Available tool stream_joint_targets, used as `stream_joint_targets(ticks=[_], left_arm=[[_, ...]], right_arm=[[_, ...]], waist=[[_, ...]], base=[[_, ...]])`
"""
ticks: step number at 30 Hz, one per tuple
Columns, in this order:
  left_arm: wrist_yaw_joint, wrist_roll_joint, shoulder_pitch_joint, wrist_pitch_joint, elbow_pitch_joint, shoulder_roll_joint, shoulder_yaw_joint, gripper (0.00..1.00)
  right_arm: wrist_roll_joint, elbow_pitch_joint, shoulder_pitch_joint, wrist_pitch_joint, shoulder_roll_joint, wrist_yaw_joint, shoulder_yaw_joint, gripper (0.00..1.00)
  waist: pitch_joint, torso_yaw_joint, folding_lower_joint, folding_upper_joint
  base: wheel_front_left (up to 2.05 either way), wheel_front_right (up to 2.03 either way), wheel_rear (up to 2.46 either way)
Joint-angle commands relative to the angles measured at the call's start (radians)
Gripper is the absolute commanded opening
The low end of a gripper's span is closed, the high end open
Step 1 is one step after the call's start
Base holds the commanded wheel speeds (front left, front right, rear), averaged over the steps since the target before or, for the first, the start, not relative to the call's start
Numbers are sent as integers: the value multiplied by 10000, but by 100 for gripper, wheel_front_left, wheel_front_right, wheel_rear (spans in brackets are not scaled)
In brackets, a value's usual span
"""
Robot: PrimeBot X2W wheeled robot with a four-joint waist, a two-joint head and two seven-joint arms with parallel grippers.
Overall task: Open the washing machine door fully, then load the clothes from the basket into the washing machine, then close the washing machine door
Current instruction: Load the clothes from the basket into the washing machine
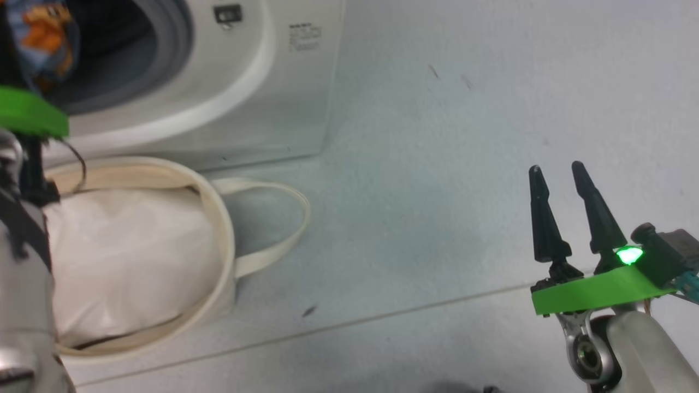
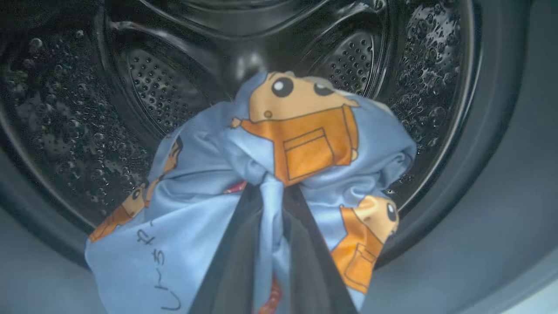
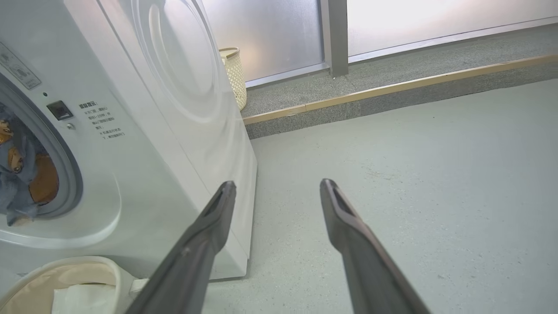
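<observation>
One big white front-loading washing machine is seen at the far left, its round opening uncovered and ringed by a grey rubber gasket. Inside it, one perforated steel drum is shown, dark and shiny. One round cream canvas basket with soft sides is set on the pale grey floor just in front of the machine, on the near side; one long loop handle is laid out to its right. One plain white pillow-like bundle is held inside the basket.

One light blue thin garment, printed with orange-brown bears, is seen in the mouth of the drum. A gathered fold of it is clamped between the two dark fingers of the left gripper, which are pressed nearly together on the cloth; the rest is draped down on both sides of them, over the gasket.

The right gripper is held over bare floor at the near right, well apart from machine and basket. Its two fingers are spread apart, with nothing between them.
</observation>
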Motion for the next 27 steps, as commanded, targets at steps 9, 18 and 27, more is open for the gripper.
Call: stream_joint_targets(ticks=[9,18,27], left_arm=[[338,761,-2026,-116,-916,997,-404,0],[402,763,-1992,-116,-2009,869,-496,0],[880,1071,-2740,-116,715,1290,-684,11]], right_arm=[[-350,-659,-210,-49,-163,6,-179,100],[-472,-785,-229,-49,-5,6,-324,100],[-476,-750,-106,-49,10,6,-369,100]], waist=[[1810,-640,-3,0],[2194,-548,-3,0],[2222,-630,-3,0]], base=[[0,0,0],[0,0,0],[0,0,0]])
